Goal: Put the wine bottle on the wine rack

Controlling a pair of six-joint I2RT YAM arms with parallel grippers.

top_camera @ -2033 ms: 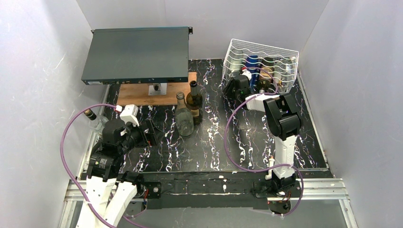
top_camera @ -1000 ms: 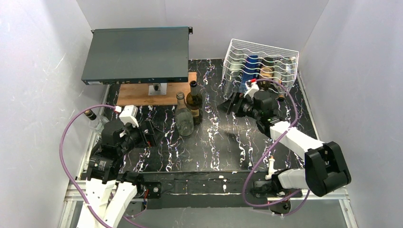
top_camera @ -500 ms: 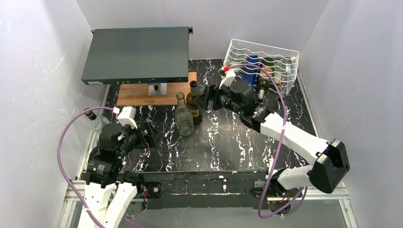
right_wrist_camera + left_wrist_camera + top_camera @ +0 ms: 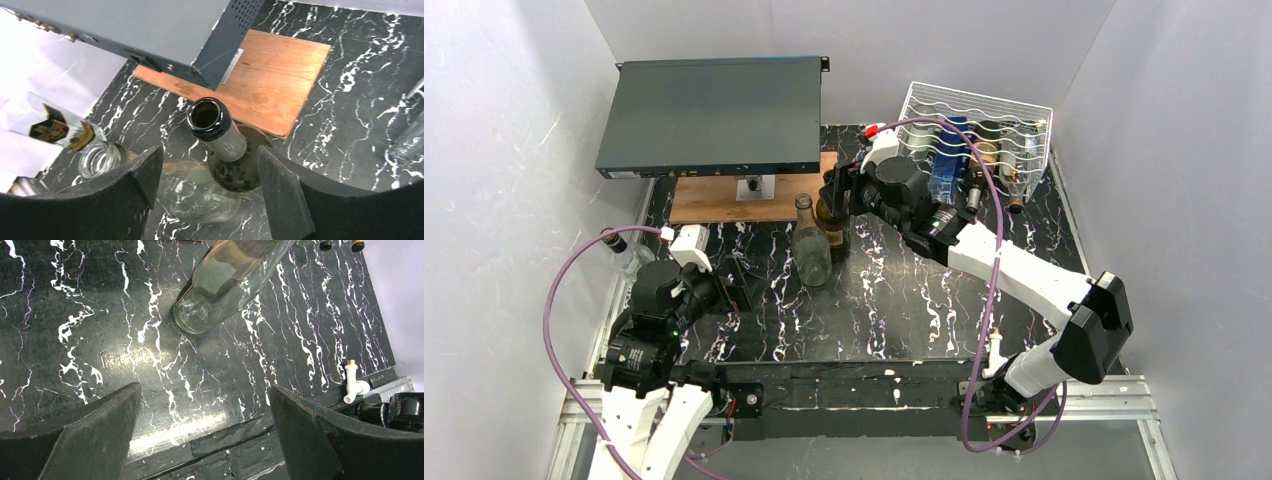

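Observation:
A dark wine bottle [image 4: 833, 222] stands upright mid-table beside a clear glass bottle [image 4: 812, 255]. My right gripper [image 4: 832, 190] is over the dark bottle's top. In the right wrist view the gripper [image 4: 209, 155] is open, with the dark bottle's neck [image 4: 220, 135] between its fingers and a gap on both sides. The white wire wine rack [image 4: 1024, 110] stands at the back right with several bottles in it. My left gripper [image 4: 742, 285] hovers low at the near left. It is open [image 4: 205, 390] and empty, short of the clear bottle's base [image 4: 210, 310].
A dark flat metal box [image 4: 714, 115] sits raised at the back left over a wooden board [image 4: 709, 200], close behind the two bottles. Another clear bottle [image 4: 621, 248] stands by the left wall. A white peg [image 4: 996, 345] stands near the right arm's base.
My right arm has swung left from the wine rack to the dark bottle, and its jaws are open round the neck. The left gripper has drawn back slightly toward the near edge.

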